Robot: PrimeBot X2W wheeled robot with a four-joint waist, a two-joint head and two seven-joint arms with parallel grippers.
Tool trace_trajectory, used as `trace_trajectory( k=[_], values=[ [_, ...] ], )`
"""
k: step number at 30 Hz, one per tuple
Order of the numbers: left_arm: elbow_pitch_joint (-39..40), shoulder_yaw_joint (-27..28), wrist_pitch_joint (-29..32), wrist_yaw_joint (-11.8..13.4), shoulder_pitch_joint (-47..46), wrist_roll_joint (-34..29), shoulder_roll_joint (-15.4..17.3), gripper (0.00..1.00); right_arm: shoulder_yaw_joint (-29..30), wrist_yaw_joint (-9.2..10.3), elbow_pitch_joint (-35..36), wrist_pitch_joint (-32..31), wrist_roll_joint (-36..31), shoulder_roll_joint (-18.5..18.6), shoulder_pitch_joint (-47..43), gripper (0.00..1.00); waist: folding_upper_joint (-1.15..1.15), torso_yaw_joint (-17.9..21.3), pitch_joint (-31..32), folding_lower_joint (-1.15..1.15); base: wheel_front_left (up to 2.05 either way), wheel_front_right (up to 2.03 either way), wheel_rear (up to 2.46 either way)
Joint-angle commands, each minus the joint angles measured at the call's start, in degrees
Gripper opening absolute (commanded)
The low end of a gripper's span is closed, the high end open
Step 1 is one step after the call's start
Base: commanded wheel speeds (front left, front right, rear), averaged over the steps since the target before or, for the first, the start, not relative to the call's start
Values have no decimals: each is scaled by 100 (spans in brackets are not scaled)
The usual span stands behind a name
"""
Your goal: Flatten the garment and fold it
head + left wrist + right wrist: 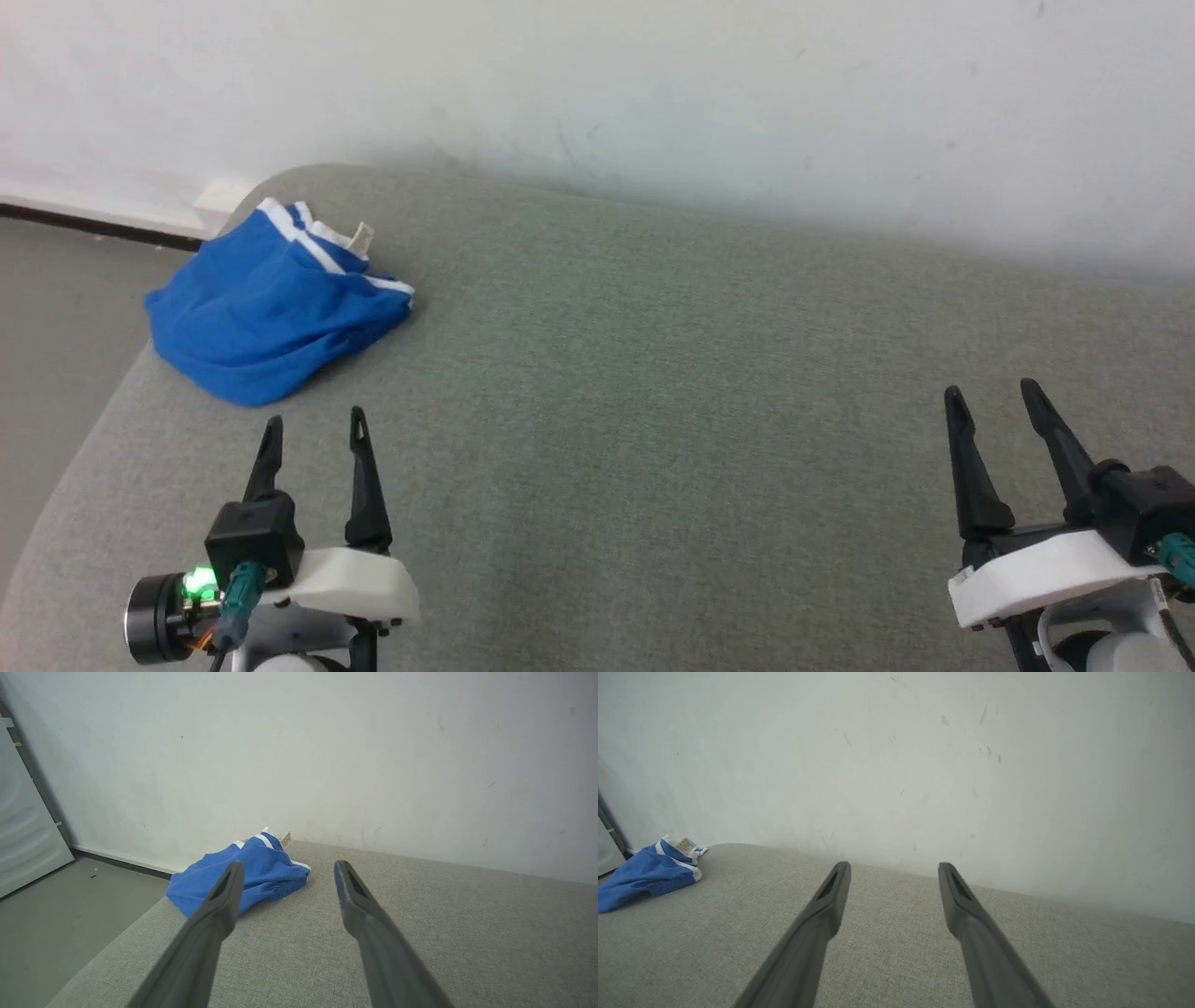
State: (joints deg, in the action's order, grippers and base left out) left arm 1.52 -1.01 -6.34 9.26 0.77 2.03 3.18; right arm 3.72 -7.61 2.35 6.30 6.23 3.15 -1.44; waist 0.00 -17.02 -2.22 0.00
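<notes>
The garment [271, 313], a pair of bright blue shorts, lies bunched in a loose heap at the far left corner of the grey upholstered cushion [672, 373], close to where the cushion meets the wall [653, 84] and right at its left edge above the floor [47, 308]. Its white-striped waistband [313, 235] and small label [362, 239] face the wall, with the rumpled blue body spilling toward the robot and the left edge.

The left gripper [316, 417] hovers over the cushion with its jaws spread and nothing between them. The shorts sit just ahead of its fingertips and slightly to the left, near but not touching. The right gripper [991, 388], equally spread and empty, is well apart from the shorts, which lie far off to its left.

The left arm is clearly nearer, so the first reach probably falls to it, going forward and a little left.
</notes>
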Motion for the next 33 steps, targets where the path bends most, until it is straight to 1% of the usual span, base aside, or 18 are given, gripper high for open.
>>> trace_trajectory(
  k=[1,5,8,16,19,23,27,30,33],
  values=[
    [48,11,-49,59,11,18,-14,100,35,5,45,55,58,-12,-62,100,0,-96,-44,0,0,0,0],
    [38,103,-97,94,-51,66,-15,100,26,6,86,103,65,-13,-58,100,0,-169,-105,0,0,0,0],
    [10,297,-133,69,-226,116,5,100,49,6,127,139,45,-14,-49,100,0,-188,-196,0,0,0,0],
    [-610,911,-228,-231,-1115,471,304,100,175,7,314,234,-129,-16,48,100,0,-139,-701,0,0,0,0],
    [-1019,976,-236,-403,-1583,621,524,100,248,7,404,270,-205,-16,133,100,0,-119,-971,0,0,0,0],
    [-1605,1004,-57,-654,-2337,771,944,100,297,8,528,318,-310,-17,292,100,0,-82,-1366,0,0,0,0],
    [-2102,931,308,-831,-3037,827,1297,100,293,8,675,366,-397,-18,460,100,0,-29,-1743,0,0,0,0],
    [-2489,862,514,-895,-3532,764,1616,100,248,8,785,401,-461,-5,584,100,0,53,-2005,0,0,0,0],
    [-2907,811,903,-1047,-4004,844,1806,100,246,9,881,437,-482,19,688,100,0,150,-2242,0,0,0,0]
  ],
)
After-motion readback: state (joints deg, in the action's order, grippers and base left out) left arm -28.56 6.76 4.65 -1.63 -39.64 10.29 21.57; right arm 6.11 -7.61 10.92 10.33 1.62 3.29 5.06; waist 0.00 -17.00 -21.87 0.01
